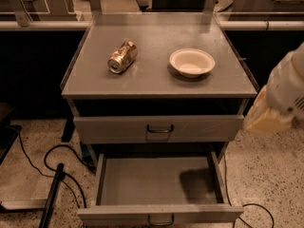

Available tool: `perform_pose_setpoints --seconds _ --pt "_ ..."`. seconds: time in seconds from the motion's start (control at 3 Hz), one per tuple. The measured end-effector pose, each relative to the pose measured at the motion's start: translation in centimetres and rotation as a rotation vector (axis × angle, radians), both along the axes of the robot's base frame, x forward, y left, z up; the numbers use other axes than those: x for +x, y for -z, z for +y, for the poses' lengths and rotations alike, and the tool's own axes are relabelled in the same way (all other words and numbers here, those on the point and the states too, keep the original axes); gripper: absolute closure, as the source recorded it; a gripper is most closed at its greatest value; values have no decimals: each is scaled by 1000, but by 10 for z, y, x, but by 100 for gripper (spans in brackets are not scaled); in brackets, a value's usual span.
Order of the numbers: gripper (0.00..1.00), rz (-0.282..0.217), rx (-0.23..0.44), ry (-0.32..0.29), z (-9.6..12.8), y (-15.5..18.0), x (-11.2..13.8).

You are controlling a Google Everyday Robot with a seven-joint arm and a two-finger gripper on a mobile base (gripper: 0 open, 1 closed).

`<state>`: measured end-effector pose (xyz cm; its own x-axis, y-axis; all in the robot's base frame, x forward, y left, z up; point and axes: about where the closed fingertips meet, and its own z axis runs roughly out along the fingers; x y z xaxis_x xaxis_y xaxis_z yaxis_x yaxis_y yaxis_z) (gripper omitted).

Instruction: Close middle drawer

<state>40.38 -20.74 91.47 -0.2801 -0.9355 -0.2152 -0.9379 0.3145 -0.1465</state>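
The middle drawer (159, 180) is a wide, shallow grey tray pulled far out at the bottom of the grey cabinet. It is empty, and its low front panel with a small dark loop handle (160, 219) sits at the bottom edge of the view. My gripper (264, 118), a beige part on the end of a white arm (287, 82), hangs at the right edge. It is beside the cabinet's right front corner, above and to the right of the open drawer, and touches nothing.
A closed, taller drawer front (159, 128) with a plate under its handle sits above the open drawer. On the cabinet top (152, 80) lie a crushed can (122, 57) on its side and a white bowl (192, 62). Black cables (57, 163) run over the speckled floor at left.
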Motion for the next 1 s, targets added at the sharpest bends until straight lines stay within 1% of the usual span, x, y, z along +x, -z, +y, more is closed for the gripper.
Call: perform_pose_setpoints --seconds 0.33,0.67,1.0 --pt "100 120 3 17 8 70 -25" --pt "100 157 -7 15 7 86 -35" --pt "100 157 -7 15 7 86 -35"
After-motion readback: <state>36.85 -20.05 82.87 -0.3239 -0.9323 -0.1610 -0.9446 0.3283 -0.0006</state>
